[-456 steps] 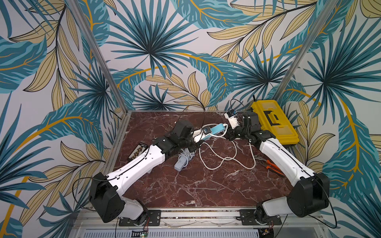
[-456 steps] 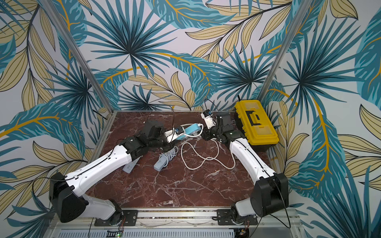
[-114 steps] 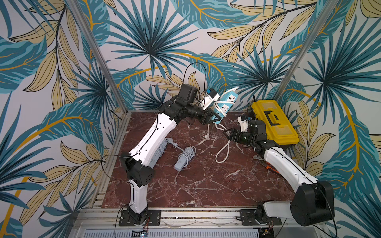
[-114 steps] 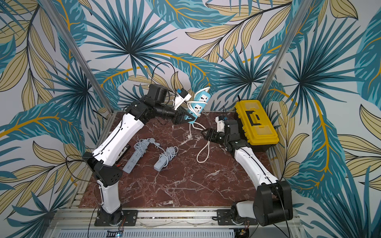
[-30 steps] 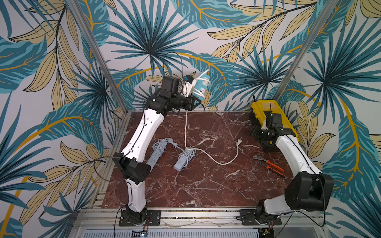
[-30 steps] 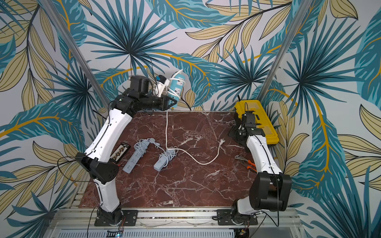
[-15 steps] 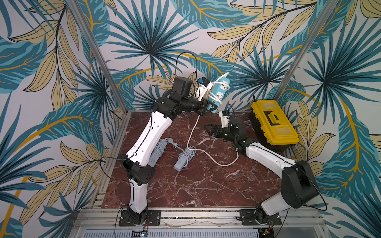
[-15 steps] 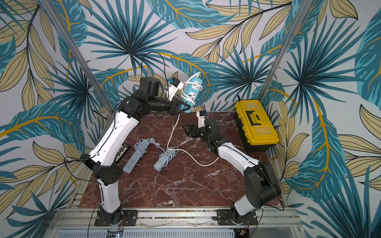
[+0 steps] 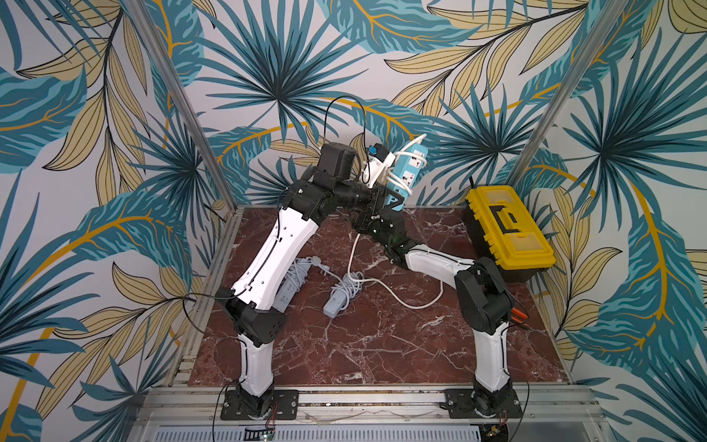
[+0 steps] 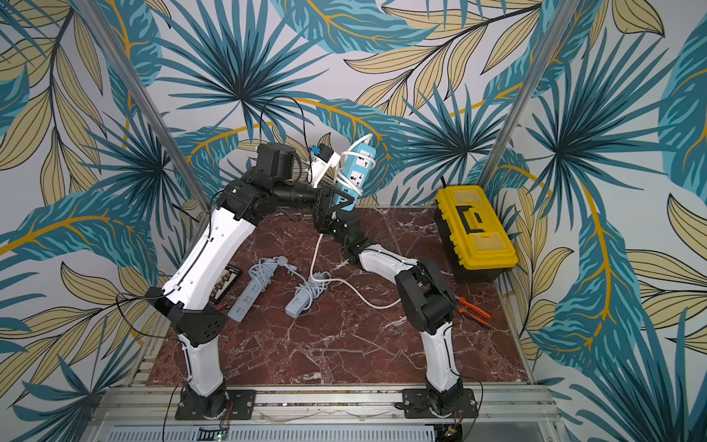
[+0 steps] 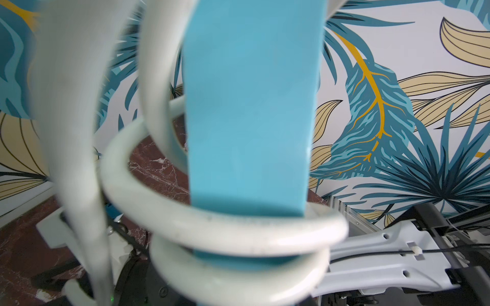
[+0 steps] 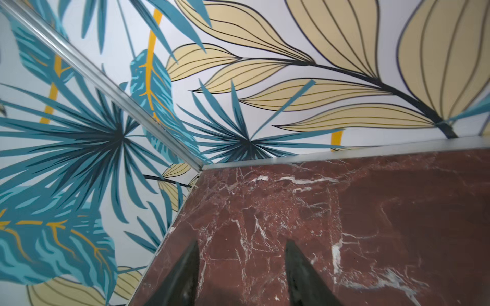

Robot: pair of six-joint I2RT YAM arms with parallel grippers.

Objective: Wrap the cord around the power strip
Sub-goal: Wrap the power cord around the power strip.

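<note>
While the left gripper (image 9: pixel 390 197) pinches the lower end of the blue power strip (image 9: pixel 408 168), the strip stands tilted in the upper middle of both top views, raised above the back edge of the marble table (image 9: pixel 344 344). White cord (image 9: pixel 396 159) circles its body in several loops; in the left wrist view two coils hug the blue casing. The loose length drops to the table at frame centre and curves rightwards. Just below the strip sits the right gripper (image 12: pixel 241 267), its fingers (image 12: pixel 185 278) spread apart with only marble between them
</note>
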